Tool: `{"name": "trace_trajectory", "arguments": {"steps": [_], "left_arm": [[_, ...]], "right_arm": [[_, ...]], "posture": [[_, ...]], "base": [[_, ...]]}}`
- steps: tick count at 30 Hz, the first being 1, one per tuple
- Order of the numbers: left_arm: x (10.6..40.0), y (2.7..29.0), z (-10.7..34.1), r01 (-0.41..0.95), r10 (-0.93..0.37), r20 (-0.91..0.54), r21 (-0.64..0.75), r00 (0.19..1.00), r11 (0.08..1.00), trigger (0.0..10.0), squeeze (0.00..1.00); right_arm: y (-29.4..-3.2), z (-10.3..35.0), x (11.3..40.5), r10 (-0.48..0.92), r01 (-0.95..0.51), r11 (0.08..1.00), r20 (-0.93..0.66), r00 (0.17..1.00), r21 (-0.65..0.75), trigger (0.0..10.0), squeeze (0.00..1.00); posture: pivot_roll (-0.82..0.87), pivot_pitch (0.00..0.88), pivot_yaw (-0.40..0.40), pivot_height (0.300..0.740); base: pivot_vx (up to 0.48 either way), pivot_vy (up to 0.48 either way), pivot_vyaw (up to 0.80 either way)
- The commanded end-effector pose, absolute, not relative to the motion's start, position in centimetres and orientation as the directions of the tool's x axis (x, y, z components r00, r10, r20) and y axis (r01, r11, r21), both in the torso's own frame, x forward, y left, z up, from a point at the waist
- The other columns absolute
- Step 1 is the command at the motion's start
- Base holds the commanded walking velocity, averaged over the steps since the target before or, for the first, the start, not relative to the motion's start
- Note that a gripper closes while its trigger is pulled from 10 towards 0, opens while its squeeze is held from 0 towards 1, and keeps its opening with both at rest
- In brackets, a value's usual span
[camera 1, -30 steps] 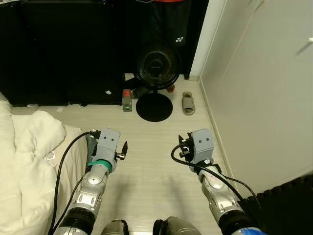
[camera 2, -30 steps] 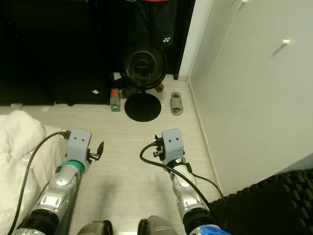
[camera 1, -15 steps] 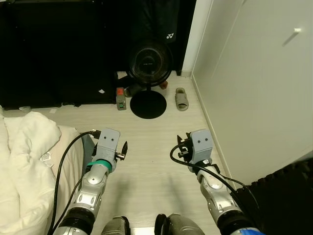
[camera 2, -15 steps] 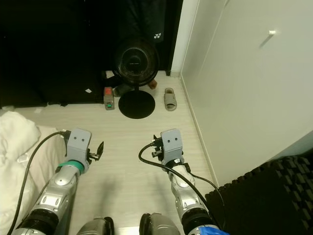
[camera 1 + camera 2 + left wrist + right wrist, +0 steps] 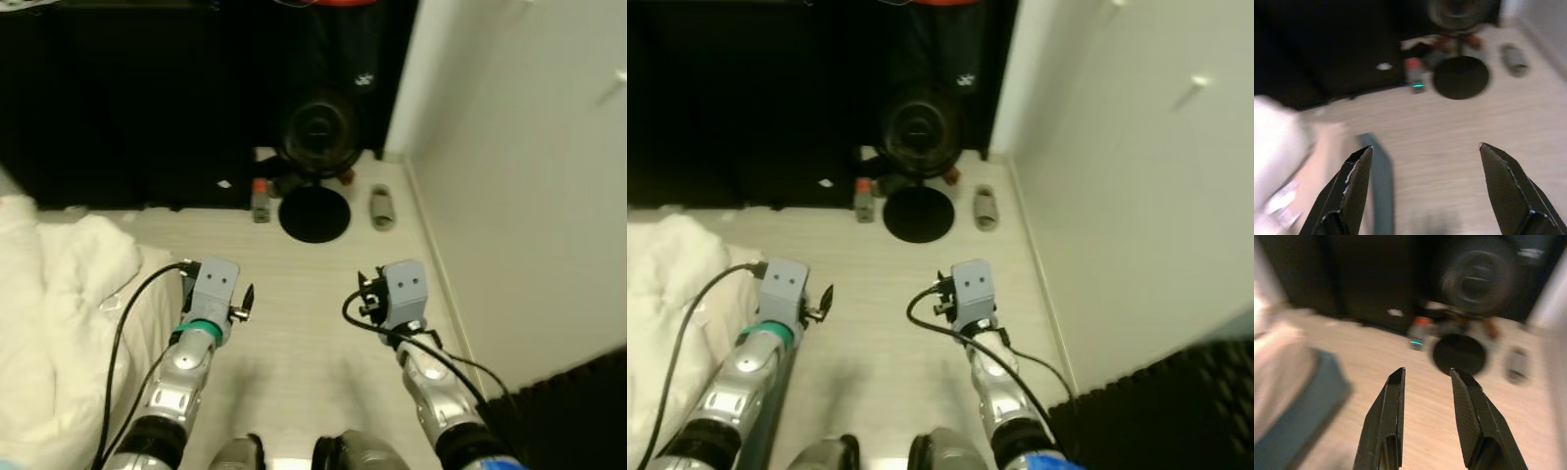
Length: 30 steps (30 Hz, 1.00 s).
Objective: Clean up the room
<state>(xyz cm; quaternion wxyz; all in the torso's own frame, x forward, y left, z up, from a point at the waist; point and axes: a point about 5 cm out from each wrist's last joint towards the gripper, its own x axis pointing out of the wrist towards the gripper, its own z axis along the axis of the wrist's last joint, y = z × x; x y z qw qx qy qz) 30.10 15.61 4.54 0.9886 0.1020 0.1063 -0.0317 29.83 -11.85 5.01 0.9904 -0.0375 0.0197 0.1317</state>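
A black floor fan (image 5: 316, 127) on a round base (image 5: 313, 213) stands at the far end of the pale wood floor. Beside it lie a grey slipper (image 5: 381, 207) and a small device with a green light (image 5: 260, 199). My left gripper (image 5: 245, 299) hangs over the floor by the bed, its fingers (image 5: 1354, 186) wide apart and holding nothing. My right gripper (image 5: 364, 299) hangs level with it to the right, its fingers (image 5: 1391, 416) a narrow gap apart with nothing between them. The views are blurred.
A bed with a rumpled white duvet (image 5: 59, 313) runs along the left. A white wall (image 5: 529, 196) closes the right side, with a black foam mat (image 5: 578, 411) at its foot. Dark furniture (image 5: 127, 98) lines the back.
The whole picture has shifted and blurred, so the camera has moved. Both arms keep the same pose, and the things on the floor lie as before.
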Motion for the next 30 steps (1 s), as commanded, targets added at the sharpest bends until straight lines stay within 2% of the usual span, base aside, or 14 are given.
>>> {"name": "trace_trajectory", "arguments": {"steps": [1, 30], "left_arm": [[29.61, 15.83, 3.80, 0.087, -0.036, -0.249, 0.199, 0.968, 0.976, 10.0, 0.00], [29.48, 16.03, 3.67, 0.088, -0.034, -0.256, 0.204, 0.966, 0.975, 10.0, 0.00]], "right_arm": [[-11.79, 4.69, 29.69, 0.264, -0.268, 0.961, -0.066, 0.962, -0.067, 10.0, 0.00], [-11.28, 4.67, 29.35, 0.299, -0.302, 0.953, -0.057, 0.952, -0.035, 10.0, 0.00]], "posture": [[-0.08, 0.048, 0.018, 0.720], [-0.07, 0.058, 0.025, 0.720]], "base": [[0.000, 0.000, 0.77], [0.000, 0.000, 0.77]]}}
